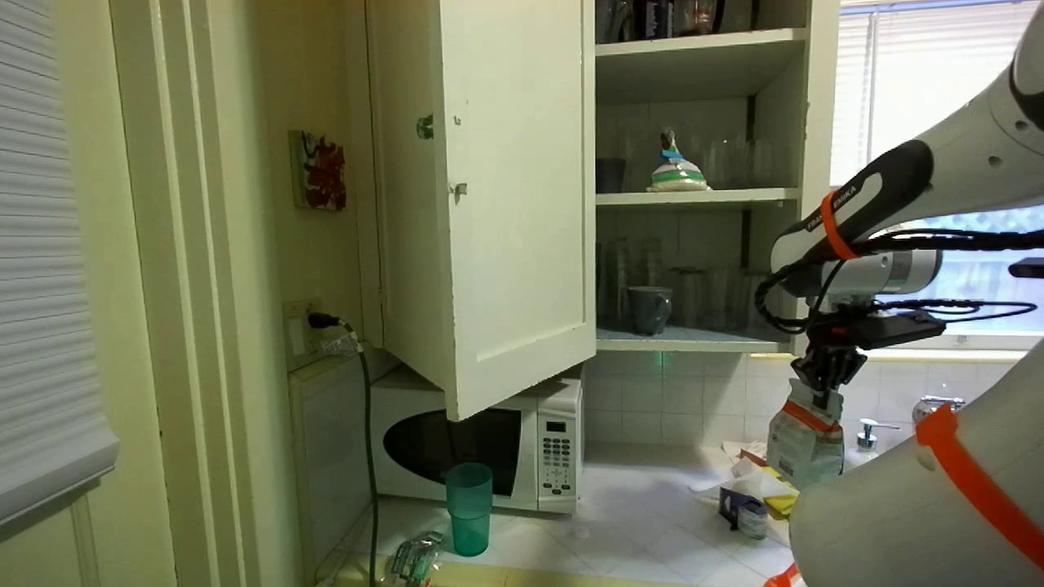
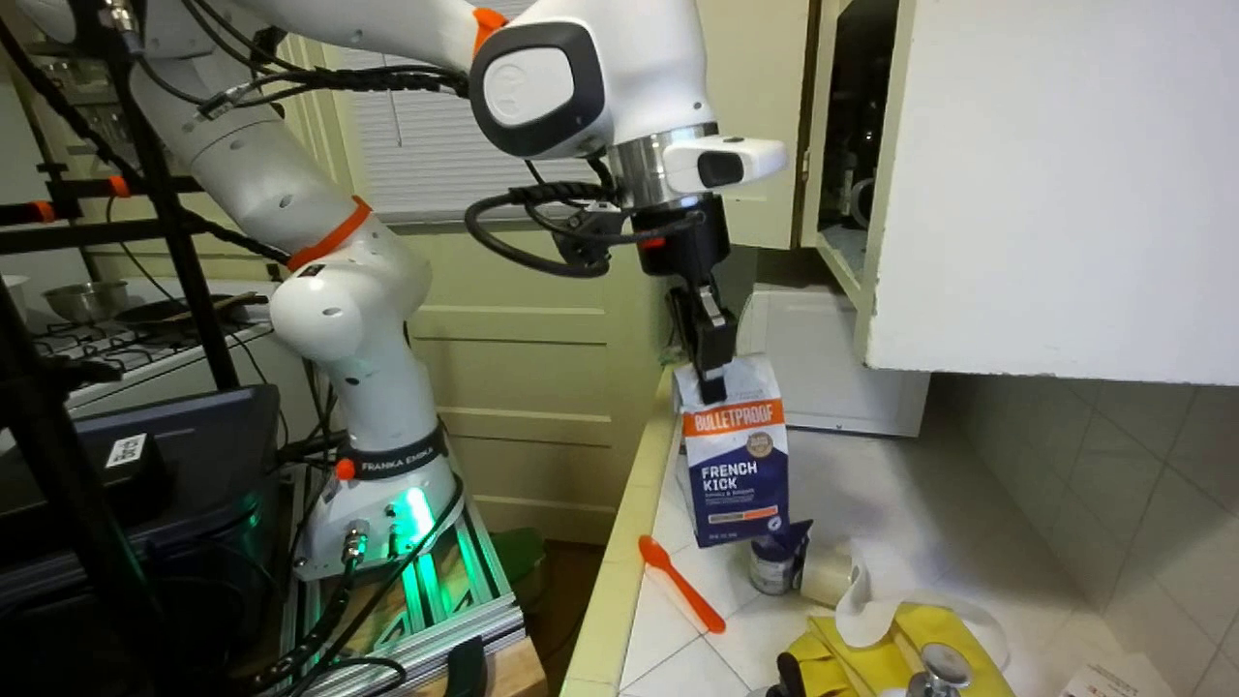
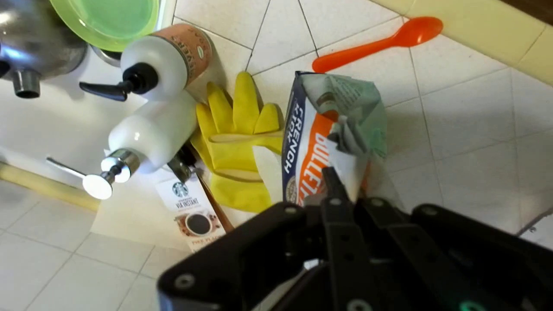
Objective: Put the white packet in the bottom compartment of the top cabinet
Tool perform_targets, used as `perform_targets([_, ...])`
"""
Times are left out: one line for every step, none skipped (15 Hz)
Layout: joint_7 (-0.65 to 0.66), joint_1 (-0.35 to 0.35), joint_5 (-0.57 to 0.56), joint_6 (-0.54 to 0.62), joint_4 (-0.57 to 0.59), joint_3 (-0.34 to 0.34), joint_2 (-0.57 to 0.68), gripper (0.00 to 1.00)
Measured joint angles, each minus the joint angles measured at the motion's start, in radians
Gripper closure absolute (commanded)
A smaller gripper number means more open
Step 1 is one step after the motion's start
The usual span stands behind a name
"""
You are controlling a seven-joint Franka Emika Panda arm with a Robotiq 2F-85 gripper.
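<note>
Gripper point(image 2: 713, 385) pinches white packet point(image 2: 736, 479) by its top; it hangs near-vertical lengthwise, seemingly lower than bottom compartment point(image 1: 697, 346).

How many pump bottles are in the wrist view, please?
2: a black-pump bottle, upper left, and a silver-pump bottle, just below it. Others may be hidden.

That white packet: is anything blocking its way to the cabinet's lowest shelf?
Possibly: the cabinet door stands open, but in the bottom compartment a grey mug near the front edge, and glasses, could obstruct the packet.
</note>
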Motion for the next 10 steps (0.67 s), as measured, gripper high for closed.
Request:
perform_targets([-0.002,0.011,0.005,-0.004,0.000,0.004,-0.023,0.99])
perform_targets([-0.003,0.023,0.009,-0.011,0.002,0.008,-0.043,0.99])
perform_targets([-0.003,0.033,0.013,-0.019,0.003,0.014,-0.062,0.99])
perform_targets([-0.003,0.044,0.019,-0.025,0.004,0.020,-0.078,0.99])
perform_targets([-0.002,0.053,0.025,-0.029,0.006,0.025,-0.092,0.99])
perform_targets([-0.001,0.063,0.034,-0.035,0.011,0.030,-0.104,0.99])
perform_targets([0.001,0.075,0.046,-0.040,0.021,0.034,-0.113,0.99])
perform_targets([0.003,0.086,0.058,-0.049,0.032,0.038,-0.118,0.99])
perform_targets([0.006,0.096,0.071,-0.057,0.046,0.040,-0.120,0.99])
perform_targets([0.009,0.106,0.083,-0.060,0.059,0.041,-0.122,0.99])
